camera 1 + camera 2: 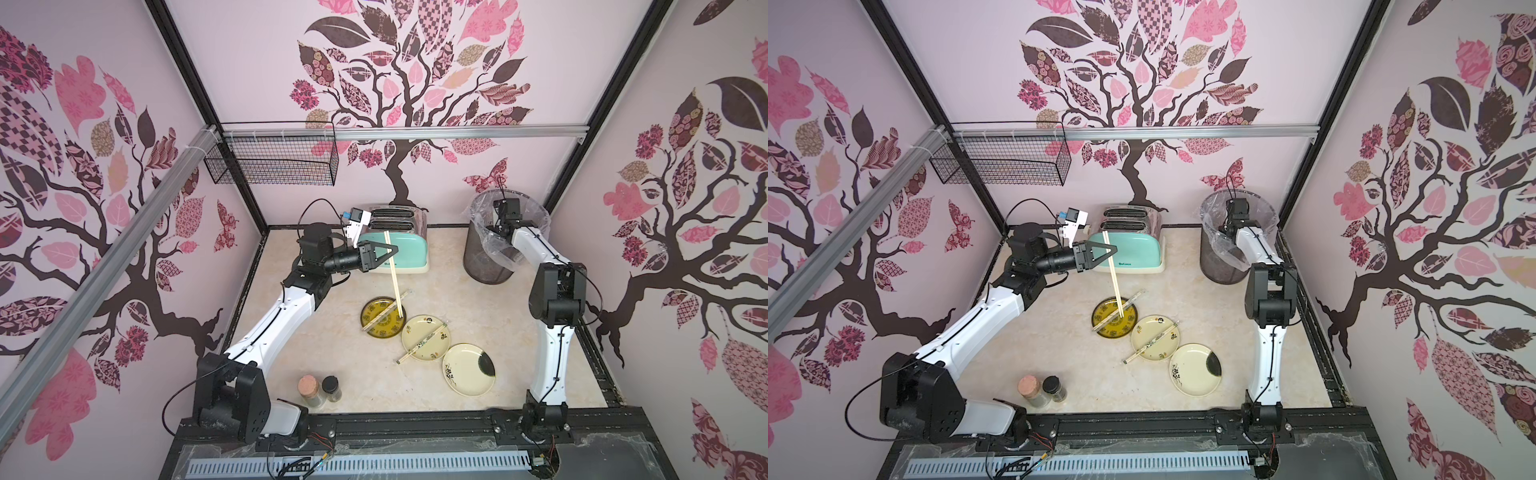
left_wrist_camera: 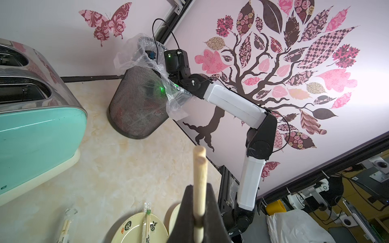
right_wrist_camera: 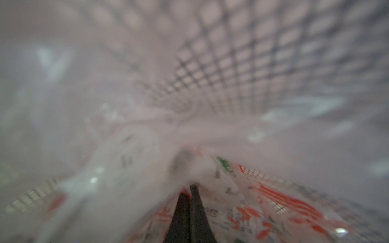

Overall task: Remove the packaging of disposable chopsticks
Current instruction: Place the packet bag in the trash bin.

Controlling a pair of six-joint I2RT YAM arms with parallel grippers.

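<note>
**Left gripper** (image 1: pixel 392 248): the jaws are closed tight on a bare pair of chopsticks (image 1: pixel 395 286), gripped near the upper end. A short length stands out above the jaws, in front of the toaster (image 1: pixel 409 253). The longer part slopes down to the dark yellow plate (image 1: pixel 390 332). Its lower tips are over that plate near the rim; contact cannot be confirmed. In the left wrist view both sticks (image 2: pixel 200 168) are clamped between the fingers, with no wrap on them.

**Right gripper** (image 3: pixel 190 189): the arm reaches down into the mesh bin (image 1: pixel 482 262) at the far right of the table, well apart from the left gripper. In both top views its fingers are hidden by the rim and the clear liner. In the right wrist view, which is blurred, the fingers are pressed together with no gap. Crumpled packaging (image 3: pixel 263 202), clear film with red-orange and green print, lies right at the tips and alongside them inside the bin. Whether any film is pinched between them cannot be told.

**Remaining items:**
- One sleeved pair (image 1: pixel 378 318) lies slantwise across the dark yellow plate, crossing under the held sticks.
- A second sleeved pair (image 1: pixel 422 342) lies slantwise across the middle cream plate (image 1: pixel 432 355), overhanging both rims.
- The nearest cream plate (image 1: pixel 461 386) carries no chopsticks
</note>
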